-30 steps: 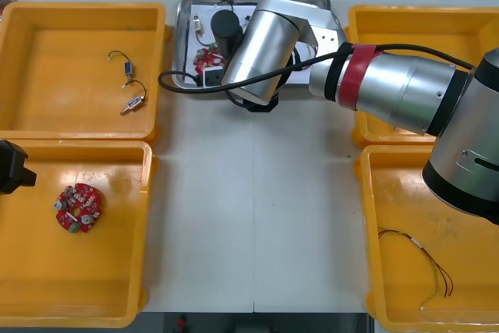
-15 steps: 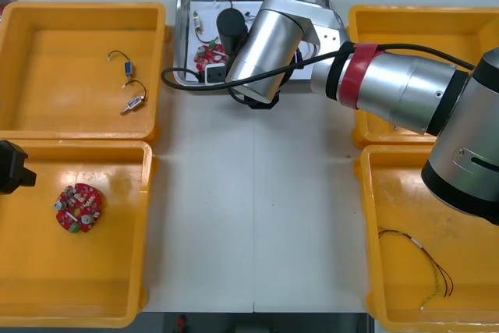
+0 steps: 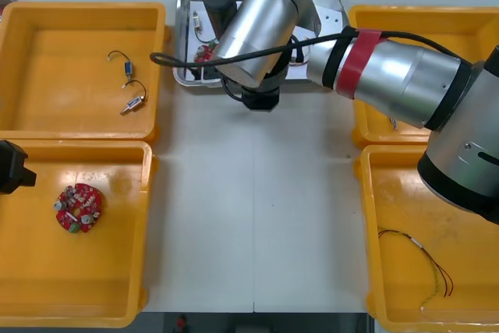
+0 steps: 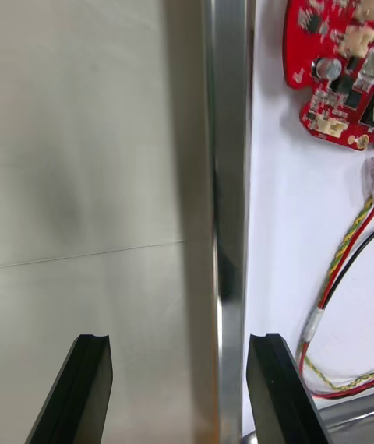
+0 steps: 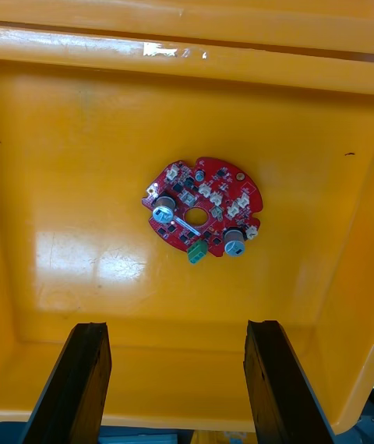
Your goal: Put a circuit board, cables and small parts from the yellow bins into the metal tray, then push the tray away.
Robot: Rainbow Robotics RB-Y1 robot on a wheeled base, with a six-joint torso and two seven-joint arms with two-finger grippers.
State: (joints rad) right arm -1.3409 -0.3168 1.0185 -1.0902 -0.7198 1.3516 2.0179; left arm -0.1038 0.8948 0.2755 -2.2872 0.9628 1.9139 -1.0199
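Light table (image 3: pixel 249 216), metal tray (image 3: pixel 182 44) largely hidden beneath right arm (image 3: pixel 390 76)

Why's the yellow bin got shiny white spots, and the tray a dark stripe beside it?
Left wrist view: glare on the yellow bin floor beside the red circuit board, under the left gripper. Right wrist view: a shadow on the table along the rim of the metal tray, which the open right gripper straddles.
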